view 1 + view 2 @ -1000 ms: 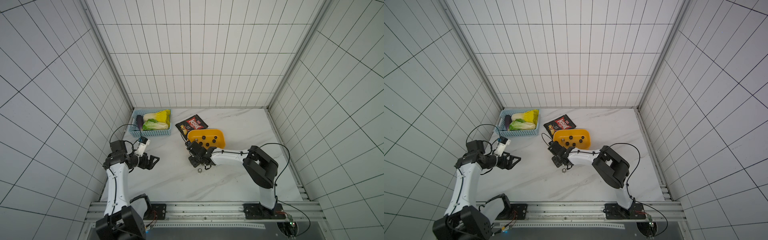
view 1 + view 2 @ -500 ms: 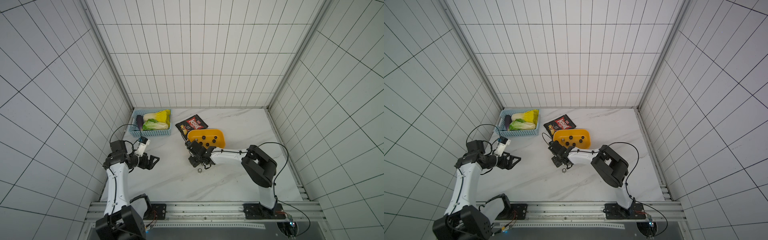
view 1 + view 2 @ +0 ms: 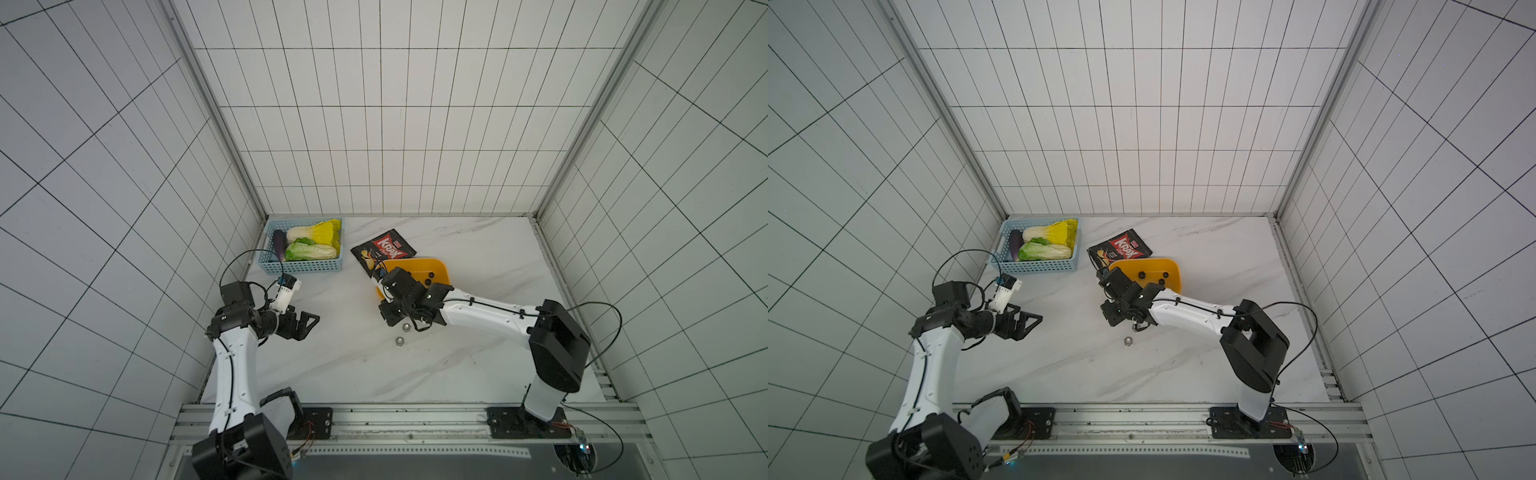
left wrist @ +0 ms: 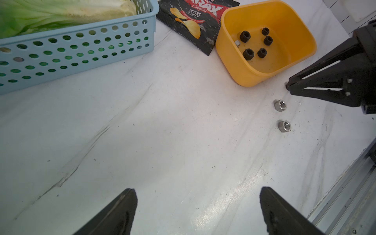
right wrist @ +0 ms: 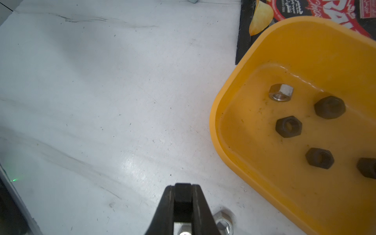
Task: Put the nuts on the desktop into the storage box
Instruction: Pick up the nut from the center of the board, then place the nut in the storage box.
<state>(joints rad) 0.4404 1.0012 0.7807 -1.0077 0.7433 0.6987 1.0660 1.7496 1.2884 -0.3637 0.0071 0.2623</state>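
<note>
The yellow-orange storage box point(image 3: 439, 269) point(image 4: 227, 67) point(image 5: 262, 48) stands mid-desktop and holds several black nuts point(image 5: 288, 126) and one silver nut point(image 5: 281, 94). Two silver nuts point(image 4: 280, 105) point(image 4: 284, 126) lie on the white desktop point(image 3: 353, 365) just in front of the box; they also show in a top view point(image 3: 405, 327) point(image 3: 400, 340). My right gripper point(image 3: 390, 321) point(image 3: 1112, 319) point(image 5: 183, 188) is raised above the desktop, shut on a small black nut pinched between its tips. One silver nut point(image 5: 222, 222) lies below the fingers. My left gripper point(image 3: 307, 324) point(image 3: 1030, 324) point(image 4: 198, 203) hovers open and empty at the left.
A light blue perforated basket point(image 3: 303, 266) point(image 4: 81, 40) of cabbages and an eggplant stands at the back left. A black chips bag point(image 3: 384, 249) point(image 4: 189, 22) lies partly under the box's far side. An aluminium rail point(image 3: 395, 415) borders the desktop's front edge.
The right gripper's jaws have closed beside the box, now pinching a black nut; the arm has risen. The left arm has not moved.
</note>
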